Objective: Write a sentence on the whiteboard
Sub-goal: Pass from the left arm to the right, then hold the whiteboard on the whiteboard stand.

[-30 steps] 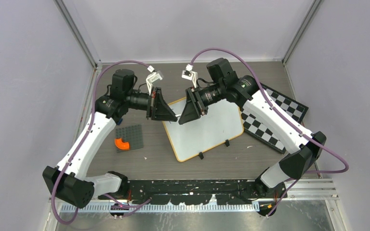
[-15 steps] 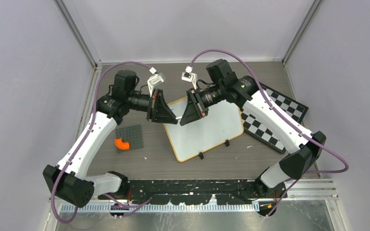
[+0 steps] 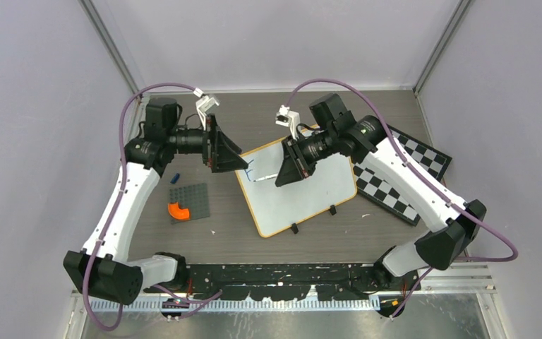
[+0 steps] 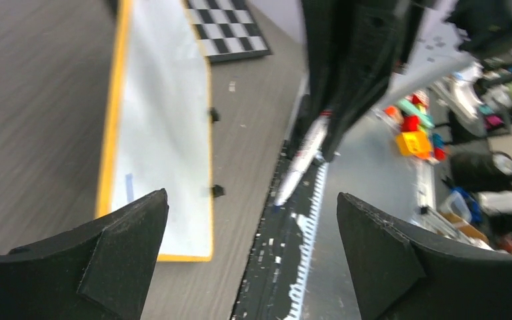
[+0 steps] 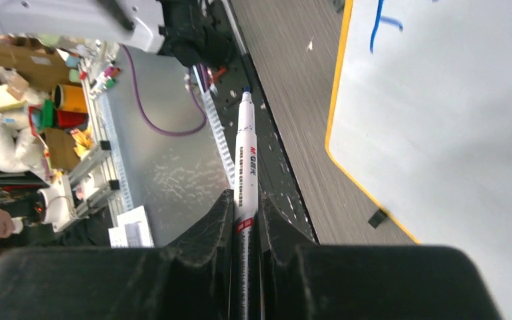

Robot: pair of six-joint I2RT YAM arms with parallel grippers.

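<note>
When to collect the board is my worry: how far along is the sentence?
Barely begun. Done: the marker is uncapped and blue strokes sit near one corner of the whiteboard. In hand: the right gripper is shut on the marker; the left gripper is open, empty. Left: nearly the whole sentence.

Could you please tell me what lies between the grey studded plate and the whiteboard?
Nothing: in the top view, only a bare stretch of brown tabletop separates the grey studded plate from the whiteboard.
</note>
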